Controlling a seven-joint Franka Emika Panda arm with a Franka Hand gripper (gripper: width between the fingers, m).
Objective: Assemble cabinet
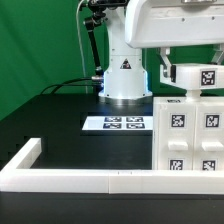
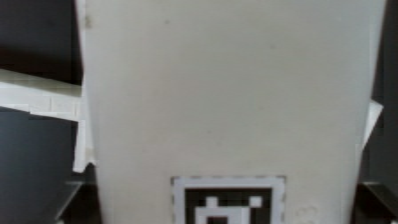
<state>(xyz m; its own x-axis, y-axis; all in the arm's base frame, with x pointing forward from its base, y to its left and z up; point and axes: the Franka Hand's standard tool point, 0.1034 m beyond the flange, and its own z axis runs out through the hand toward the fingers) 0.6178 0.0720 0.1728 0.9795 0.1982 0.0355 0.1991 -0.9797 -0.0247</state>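
Note:
The cabinet shell (image 1: 190, 135) stands at the exterior view's right, white and boxy, with two tall door panels and black-and-white tags on its front. My gripper (image 1: 183, 76) hangs just above the shell's top and is shut on a white cabinet part (image 1: 197, 76) that carries a tag (image 1: 207, 75). In the wrist view this part (image 2: 222, 100) fills most of the picture, with its tag (image 2: 228, 200) near the jaws. The dark fingers (image 2: 59, 203) only show at the part's two sides. The shell's edge (image 2: 36, 95) shows behind the part.
The marker board (image 1: 115, 123) lies flat on the black table in front of the robot base (image 1: 123, 75). A long low white border rail (image 1: 70, 178) runs along the table's near edge and turns back at the left. A green curtain is behind.

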